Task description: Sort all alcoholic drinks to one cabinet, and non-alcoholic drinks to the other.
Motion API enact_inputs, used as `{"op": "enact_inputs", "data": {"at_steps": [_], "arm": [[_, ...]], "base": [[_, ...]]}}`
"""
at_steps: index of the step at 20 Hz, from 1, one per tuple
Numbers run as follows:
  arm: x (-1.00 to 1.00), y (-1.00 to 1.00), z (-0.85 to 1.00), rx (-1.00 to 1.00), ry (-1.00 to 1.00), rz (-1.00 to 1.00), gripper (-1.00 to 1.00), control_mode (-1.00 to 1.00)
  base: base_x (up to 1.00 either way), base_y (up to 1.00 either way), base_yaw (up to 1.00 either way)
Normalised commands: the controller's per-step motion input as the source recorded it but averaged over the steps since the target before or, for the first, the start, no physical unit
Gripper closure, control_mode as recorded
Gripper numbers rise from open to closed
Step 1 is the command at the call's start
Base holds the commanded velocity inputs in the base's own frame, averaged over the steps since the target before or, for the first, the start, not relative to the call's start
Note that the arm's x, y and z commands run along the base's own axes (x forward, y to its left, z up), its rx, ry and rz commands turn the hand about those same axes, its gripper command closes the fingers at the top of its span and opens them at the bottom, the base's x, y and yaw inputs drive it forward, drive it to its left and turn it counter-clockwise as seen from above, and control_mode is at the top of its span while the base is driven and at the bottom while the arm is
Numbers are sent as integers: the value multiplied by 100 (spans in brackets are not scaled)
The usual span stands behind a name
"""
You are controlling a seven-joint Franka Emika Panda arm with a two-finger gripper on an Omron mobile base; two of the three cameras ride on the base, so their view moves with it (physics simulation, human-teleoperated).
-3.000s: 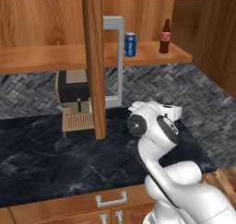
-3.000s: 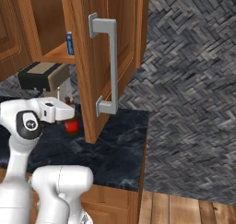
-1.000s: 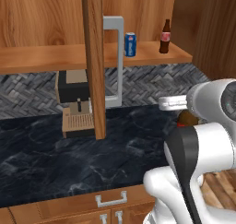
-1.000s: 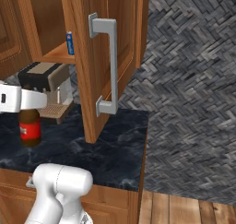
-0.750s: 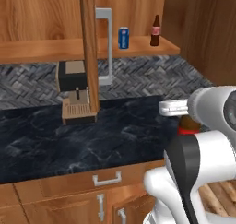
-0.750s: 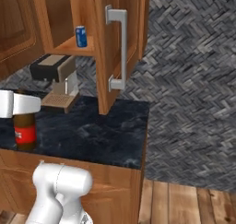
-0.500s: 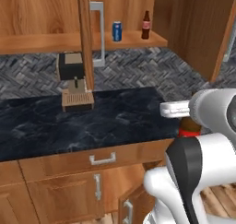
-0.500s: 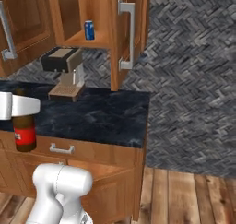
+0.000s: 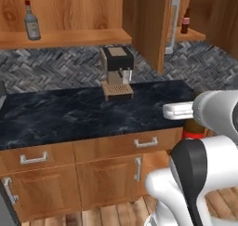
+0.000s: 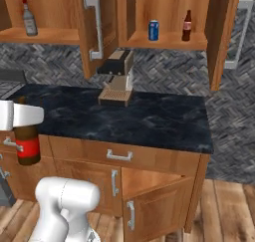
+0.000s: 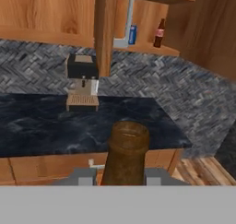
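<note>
My gripper (image 11: 119, 177) is shut on the neck of the brown beer bottle (image 11: 125, 155) with a red label (image 10: 28, 147). The bottle hangs upright in front of the counter's edge, off the counter, and also shows behind my arm (image 9: 192, 129). The clear liquor bottle (image 10: 29, 18) with a red cap stands on the left cabinet's shelf (image 9: 31, 23). In the right cabinet the blue soda can (image 10: 153, 30) and the small cola bottle (image 10: 187, 25) stand side by side on its shelf; the can (image 11: 132, 34) and cola bottle (image 11: 159, 33) show again in the hand view.
A coffee machine (image 10: 117, 75) stands at the back of the dark marble counter (image 10: 154, 120). Cabinet doors (image 10: 92, 28) hang open between and beside the two shelves, one at the right (image 10: 226, 33). Drawers and lower doors (image 9: 93, 169) line the counter front.
The base has backed off and swung left, so the whole scene has shifted and the left shelf with the liquor bottle has come into view. The beer bottle stays in my grip.
</note>
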Motion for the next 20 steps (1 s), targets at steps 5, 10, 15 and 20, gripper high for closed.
{"op": "enact_inputs", "data": {"at_steps": [5,10,15,20], "arm": [[0,0,0,0,0,0,100,100],[0,0,0,0,0,0,100,100],[0,0,0,0,0,0,100,100],[0,0,0,0,0,0,100,100]], "base": [[0,100,0],[17,72,0],[36,34,0],[74,5,0]]}}
